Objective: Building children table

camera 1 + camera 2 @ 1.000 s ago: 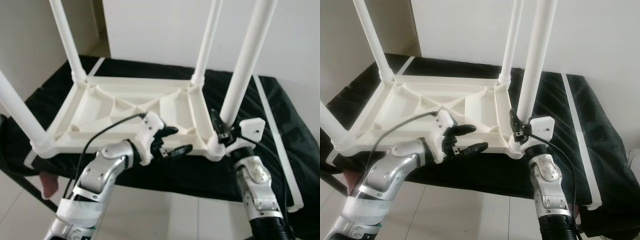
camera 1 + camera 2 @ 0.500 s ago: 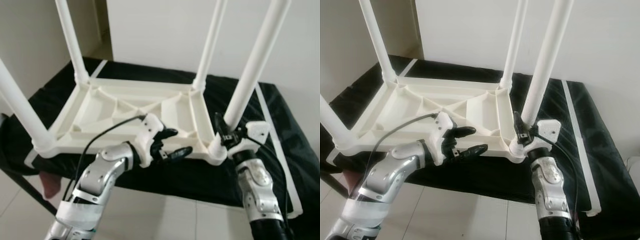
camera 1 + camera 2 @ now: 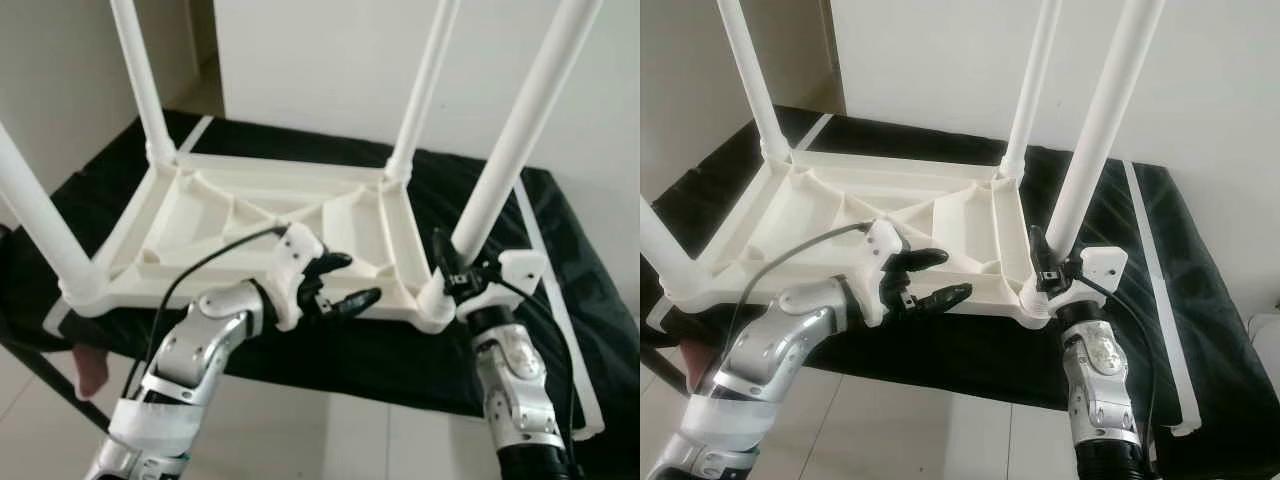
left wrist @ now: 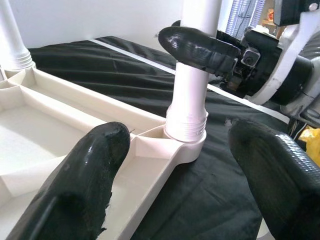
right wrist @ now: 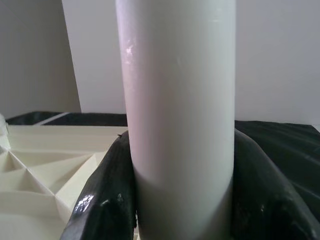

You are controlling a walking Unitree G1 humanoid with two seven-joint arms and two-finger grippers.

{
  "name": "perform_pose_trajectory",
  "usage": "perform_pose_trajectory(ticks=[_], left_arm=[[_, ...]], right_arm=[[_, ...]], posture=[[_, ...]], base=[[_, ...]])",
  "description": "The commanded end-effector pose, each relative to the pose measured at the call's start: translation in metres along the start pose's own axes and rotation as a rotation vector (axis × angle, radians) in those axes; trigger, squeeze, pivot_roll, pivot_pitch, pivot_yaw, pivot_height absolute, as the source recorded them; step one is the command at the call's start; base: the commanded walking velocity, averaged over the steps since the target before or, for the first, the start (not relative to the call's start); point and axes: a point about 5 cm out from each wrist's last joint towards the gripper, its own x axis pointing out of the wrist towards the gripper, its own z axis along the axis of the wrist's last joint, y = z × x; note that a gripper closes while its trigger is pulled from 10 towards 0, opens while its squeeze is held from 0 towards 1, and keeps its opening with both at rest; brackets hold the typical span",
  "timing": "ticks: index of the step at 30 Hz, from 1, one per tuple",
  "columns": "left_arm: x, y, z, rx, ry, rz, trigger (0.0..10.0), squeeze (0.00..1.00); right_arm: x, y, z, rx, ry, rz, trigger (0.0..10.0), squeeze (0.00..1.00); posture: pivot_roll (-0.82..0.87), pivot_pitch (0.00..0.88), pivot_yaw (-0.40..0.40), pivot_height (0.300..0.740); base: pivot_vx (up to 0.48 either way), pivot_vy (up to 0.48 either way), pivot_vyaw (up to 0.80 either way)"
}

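- You are keeping the right gripper [image 3: 1052, 268] fingers clamped around the near-right leg [image 3: 1092, 140]; it is now tilting outward, probably seating.
- Left gripper [image 3: 335, 284] fingers are hovering wide beside the table frame [image 3: 250, 215].

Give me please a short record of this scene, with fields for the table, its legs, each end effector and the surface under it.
table: white children table, upside down, underside ribs showing
legs: four white legs pointing up
right end effector: shut on the near right leg, close to its socket
left end effector: open, fingers spread at the table's near rim, gripping nothing
surface: black cover with white stripes
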Motion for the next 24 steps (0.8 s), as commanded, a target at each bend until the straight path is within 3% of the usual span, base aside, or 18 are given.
perform_pose_trajectory(ticks=[1, 12, 18, 20, 21, 24], left_arm=[[0.0, 0.001, 0.004, 0.012, -0.001, 0.044, 10.0, 0.0], [0.001, 0.003, 0.004, 0.01, -0.003, 0.045, 10.0, 0.0], [0.002, 0.002, 0.005, 0.007, -0.004, 0.044, 10.0, 0.0], [0.002, 0.001, 0.004, 0.005, -0.003, 0.043, 10.0, 0.0], [0.001, 0.001, 0.004, 0.004, -0.002, 0.041, 10.0, 0.0], [0.001, 0.001, 0.004, 0.003, -0.002, 0.04, 10.0, 0.0]], right_arm=[[-0.043, -0.014, -0.054, 0.169, 0.254, -0.159, 10.0, 0.0], [-0.04, -0.001, -0.044, 0.089, 0.182, -0.131, 10.0, 0.0], [-0.04, 0.008, -0.047, 0.065, 0.204, -0.102, 10.0, 0.0], [-0.039, 0.008, -0.047, 0.053, 0.221, -0.118, 10.0, 0.0], [-0.037, 0.004, -0.05, -0.012, 0.28, -0.201, 10.0, 0.0], [-0.036, 0.0, -0.052, -0.066, 0.319, -0.265, 10.0, 0.0]], posture=[[0.01, 0.048, -0.003, 0.74], [0.0, 0.045, -0.003, 0.74], [0.0, 0.043, -0.005, 0.74], [0.0, 0.042, -0.006, 0.74], [0.0, 0.041, -0.007, 0.74], [0.0, 0.041, -0.007, 0.74]], base=[[0.0, 0.0, 0.0], [0.0, 0.0, 0.0], [0.0, 0.0, 0.0], [0.0, 0.0, 0.0], [0.0, 0.0, 0.0], [0.0, 0.0, 0.0]])
